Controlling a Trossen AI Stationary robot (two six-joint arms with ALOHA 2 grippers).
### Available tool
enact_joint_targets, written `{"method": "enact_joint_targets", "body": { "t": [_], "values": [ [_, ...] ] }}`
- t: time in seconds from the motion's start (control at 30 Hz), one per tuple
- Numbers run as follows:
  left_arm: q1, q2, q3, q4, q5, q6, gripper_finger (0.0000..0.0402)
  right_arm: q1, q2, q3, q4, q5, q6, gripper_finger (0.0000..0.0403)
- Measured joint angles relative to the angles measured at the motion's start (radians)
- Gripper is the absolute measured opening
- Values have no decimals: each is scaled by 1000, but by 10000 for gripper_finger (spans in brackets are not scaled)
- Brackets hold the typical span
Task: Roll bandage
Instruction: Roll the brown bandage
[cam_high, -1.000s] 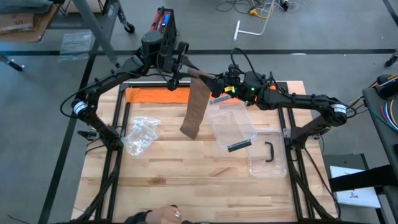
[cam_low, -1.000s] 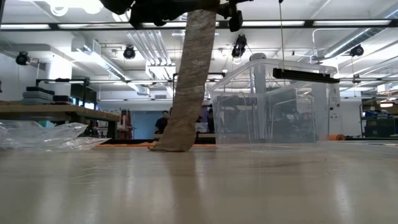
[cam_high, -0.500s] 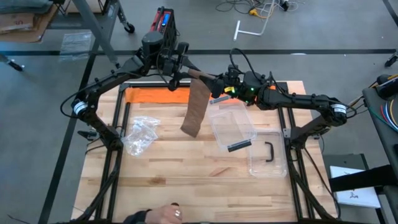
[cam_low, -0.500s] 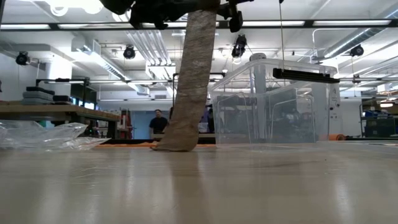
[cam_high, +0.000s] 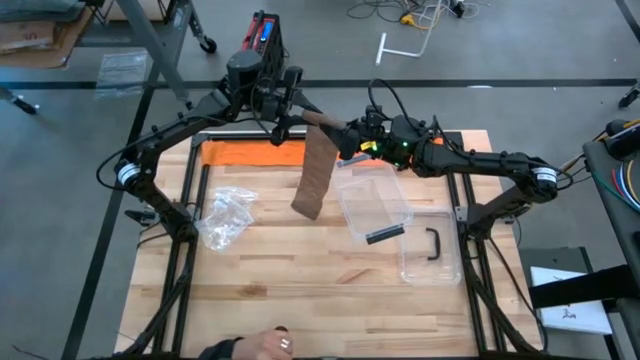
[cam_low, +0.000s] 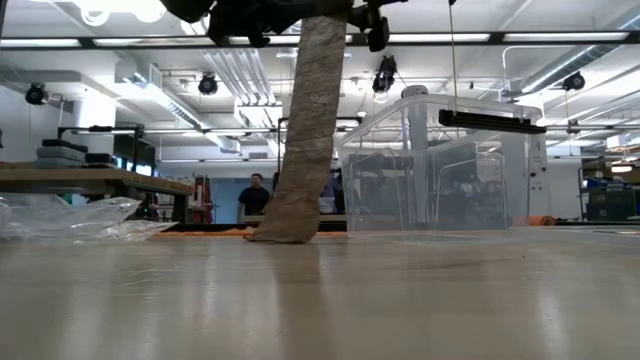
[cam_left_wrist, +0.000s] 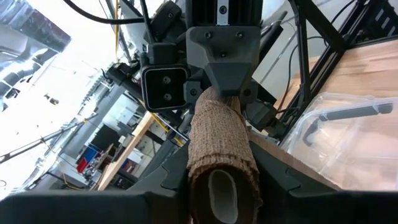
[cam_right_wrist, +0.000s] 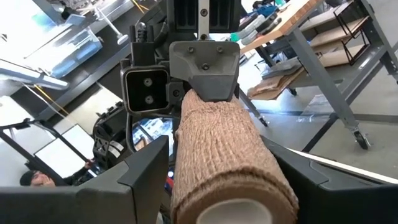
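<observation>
Bandage (cam_high: 316, 170) roll held aloft over far bench (cam_high: 300, 290) edge, clamped endwise between left pincer (cam_high: 296, 115) and right pincer (cam_high: 345, 135); loose tail hung down, tip touching bench. Clear open box (cam_high: 375, 200) just beside, crumpled plastic bag (cam_high: 225, 215) near.

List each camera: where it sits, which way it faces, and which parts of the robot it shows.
High: above the table, straight down; both arms meet over the bandage, clear bin beside it.
Low: tabletop height, level toward the room; bandage tail hangs to the table.
Left wrist: on the left arm, faces the right end effector along the roll.
Right wrist: on the right arm, faces the left end effector.
Shared: both wrist views show the bandage roll held between the end effectors.
</observation>
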Motion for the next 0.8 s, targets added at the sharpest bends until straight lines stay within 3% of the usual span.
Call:
{"method": "enact_joint_targets", "body": {
  "t": [0.47,0.8],
  "values": [
    [-1,-2,0,-15,6,19,105,-2,0,-2,28,9,16,209],
    [-2,-2,0,-17,0,48,115,-3,0,-2,33,11,15,229]
  ]
}}
